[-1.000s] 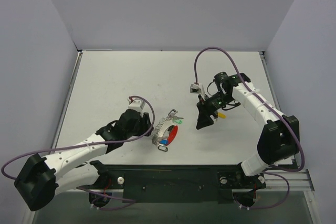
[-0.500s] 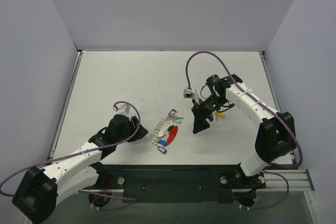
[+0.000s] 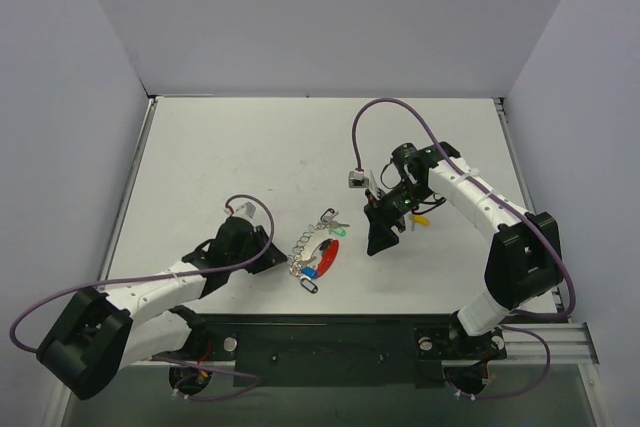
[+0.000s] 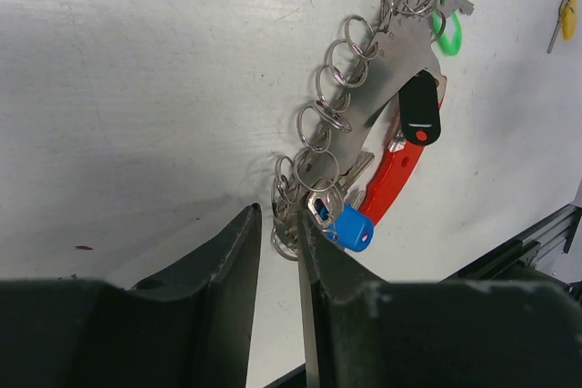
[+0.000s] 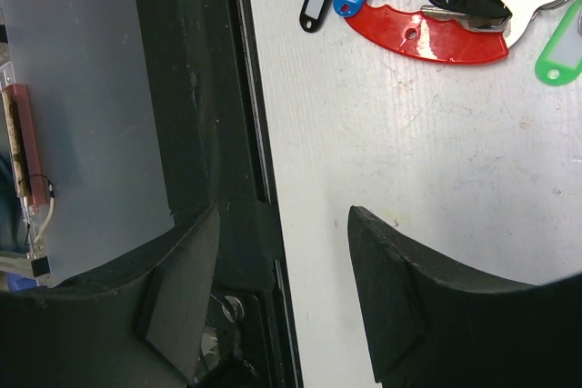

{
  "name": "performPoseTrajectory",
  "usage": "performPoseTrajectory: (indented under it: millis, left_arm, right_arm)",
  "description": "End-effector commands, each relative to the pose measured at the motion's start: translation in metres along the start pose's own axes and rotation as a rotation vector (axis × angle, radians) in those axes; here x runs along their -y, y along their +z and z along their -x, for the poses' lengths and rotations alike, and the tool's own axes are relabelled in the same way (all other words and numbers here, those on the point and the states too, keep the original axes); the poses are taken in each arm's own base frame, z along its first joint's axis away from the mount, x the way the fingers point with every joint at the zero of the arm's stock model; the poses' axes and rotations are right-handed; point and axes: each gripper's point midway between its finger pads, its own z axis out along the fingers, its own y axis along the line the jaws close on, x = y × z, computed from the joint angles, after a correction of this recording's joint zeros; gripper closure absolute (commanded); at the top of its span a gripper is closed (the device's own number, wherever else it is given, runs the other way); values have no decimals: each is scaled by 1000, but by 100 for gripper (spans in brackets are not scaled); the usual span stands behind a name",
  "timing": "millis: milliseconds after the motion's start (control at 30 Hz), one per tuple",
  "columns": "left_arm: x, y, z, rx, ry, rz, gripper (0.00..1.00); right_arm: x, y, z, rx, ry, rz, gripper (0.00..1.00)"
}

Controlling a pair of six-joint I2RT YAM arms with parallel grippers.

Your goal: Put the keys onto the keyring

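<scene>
The keyring [image 3: 303,250] is a chain of silvery rings [image 4: 341,88] lying on the white table. With it lie a red piece [image 4: 400,170], a black-headed key [image 4: 420,108], a blue tag [image 4: 350,229] and a green tag [image 4: 447,32]. My left gripper [image 3: 275,255] is low at the chain's near end, its jaws a narrow gap apart [image 4: 279,215], with the end rings between the tips. A yellow key [image 3: 422,217] lies apart on the right, beside my right arm. My right gripper [image 3: 378,242] is wide open and empty [image 5: 284,215], right of the bunch [image 5: 427,38].
The black mounting rail [image 3: 330,337] runs along the table's near edge and fills the left of the right wrist view [image 5: 195,88]. A purple cable [image 3: 358,127] loops above the right arm. Grey walls close the table on three sides.
My left gripper drew back left from the keyring, then came forward again to the chain's end. My right gripper shifted slightly left and stays open.
</scene>
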Motion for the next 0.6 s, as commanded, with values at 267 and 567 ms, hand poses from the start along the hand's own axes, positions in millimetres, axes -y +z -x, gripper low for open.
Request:
performPoseTrajectory:
  millis: [267, 567]
  left_arm:
    - [10, 8, 2, -16, -9, -31, 68]
    - [11, 13, 0, -33, -9, -28, 68]
  right_arm:
    - [-8, 0, -3, -7, 10, 26, 46]
    - [-9, 0, -3, -8, 10, 28, 46]
